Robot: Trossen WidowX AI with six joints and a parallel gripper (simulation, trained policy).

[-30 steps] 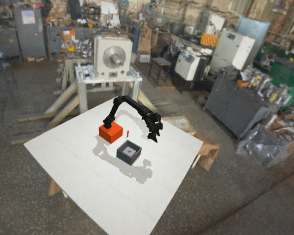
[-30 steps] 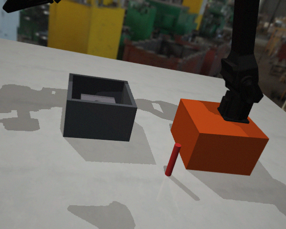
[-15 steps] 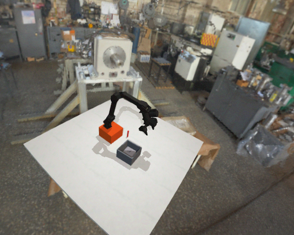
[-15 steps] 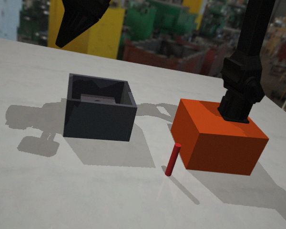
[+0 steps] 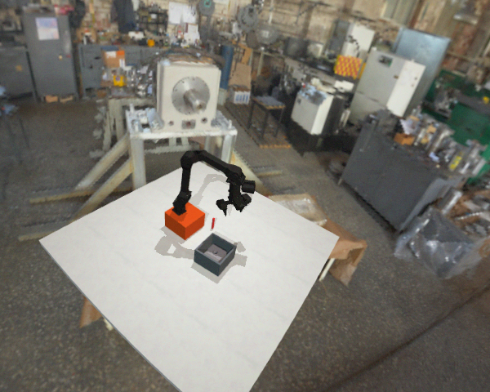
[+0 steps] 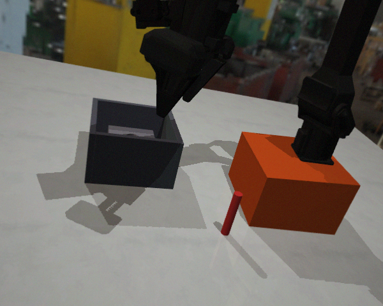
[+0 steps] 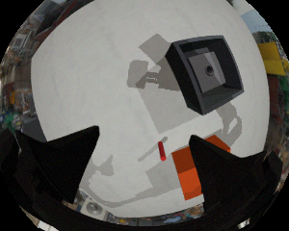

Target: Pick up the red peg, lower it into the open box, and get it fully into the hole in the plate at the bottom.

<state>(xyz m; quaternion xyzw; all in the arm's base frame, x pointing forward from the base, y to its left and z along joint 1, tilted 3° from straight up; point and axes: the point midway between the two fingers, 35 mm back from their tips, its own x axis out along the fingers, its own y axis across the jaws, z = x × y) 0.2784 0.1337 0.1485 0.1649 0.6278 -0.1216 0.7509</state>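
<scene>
- White, faintly veined counter point(image 5: 173, 316) point(image 6: 36, 263) point(image 7: 101, 63), its near part in the exterior view carrying soft grey shadows.
- Red peg point(image 5: 212, 223) point(image 6: 232, 213) point(image 7: 162, 151), upright on the counter, apart from the fingers and outside the box.
- Orange block point(image 5: 184, 225) point(image 6: 300, 204) point(image 7: 188, 187), just beside the peg; the black arm point(image 5: 186, 177) point(image 6: 336, 59) stands on it.
- Dark grey open box point(image 5: 205, 260) point(image 6: 129, 161) point(image 7: 195, 96), with a paler plate point(image 5: 209, 251) point(image 6: 132, 129) point(image 7: 202, 84) at the bottom; the hole point(image 5: 215, 251) point(image 7: 209, 70) in it has no peg.
- Black fingers point(image 5: 223, 207) point(image 6: 165, 95), spread wide with nothing between them, raised above the counter.
- Beyond the counter, a speckled grey floor point(image 5: 278, 358) in a crowded workshop.
- Pale machine point(image 5: 162, 92) with a round metal flange, on a light metal stand point(image 5: 138, 168) behind the arm in the top view.
- Grey cabinet point(image 5: 385, 177), parts heaped on it, and green machinery point(image 5: 465, 105) farther back.
- Yellow panels point(image 6: 92, 39) behind the counter in the exterior view, the rest blurred.
</scene>
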